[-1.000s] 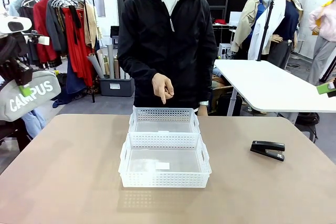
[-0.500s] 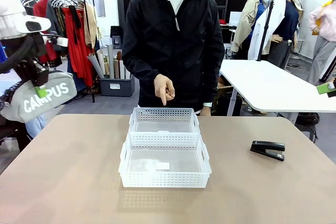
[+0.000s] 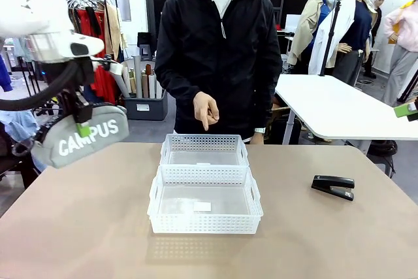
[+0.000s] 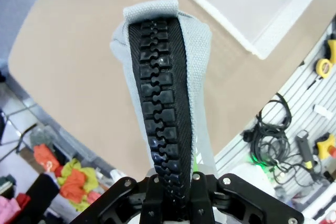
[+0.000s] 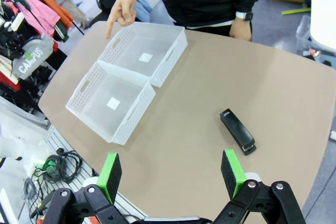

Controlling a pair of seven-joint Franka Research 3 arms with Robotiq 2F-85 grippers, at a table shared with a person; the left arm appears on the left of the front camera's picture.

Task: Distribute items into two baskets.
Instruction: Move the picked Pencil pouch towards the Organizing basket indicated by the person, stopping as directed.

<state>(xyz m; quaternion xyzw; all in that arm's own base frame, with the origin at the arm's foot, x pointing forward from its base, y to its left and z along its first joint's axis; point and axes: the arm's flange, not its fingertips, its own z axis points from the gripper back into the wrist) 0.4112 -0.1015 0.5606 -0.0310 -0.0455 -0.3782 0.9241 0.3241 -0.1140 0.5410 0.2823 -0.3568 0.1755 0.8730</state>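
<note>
The grey pouch (image 3: 83, 137) with white "CAMPUS" lettering hangs in the air above the table's far left corner, left of the baskets. My left gripper (image 3: 81, 124) is shut on its top. In the left wrist view the pouch's black zipper (image 4: 162, 114) runs up from between my shut fingers (image 4: 175, 187). Two white lattice baskets stand end to end at the table's middle, the far basket (image 3: 204, 142) behind the near basket (image 3: 204, 224). The black stapler (image 3: 334, 186) lies on the table at the right. My right gripper (image 5: 171, 174) is open, high up, off to the right of the stapler (image 5: 238, 131) and the baskets (image 5: 84, 109).
A person in a black jacket stands at the far side, one hand (image 3: 205, 110) pointing a finger down over the far basket. Bare tabletop (image 3: 78, 227) lies left and in front of the baskets. A white table (image 3: 339, 106) stands behind on the right.
My left arm has carried the pouch to the right and slightly down, from beyond the table's left edge to above its far left corner. The person's hand, baskets and stapler stay put.
</note>
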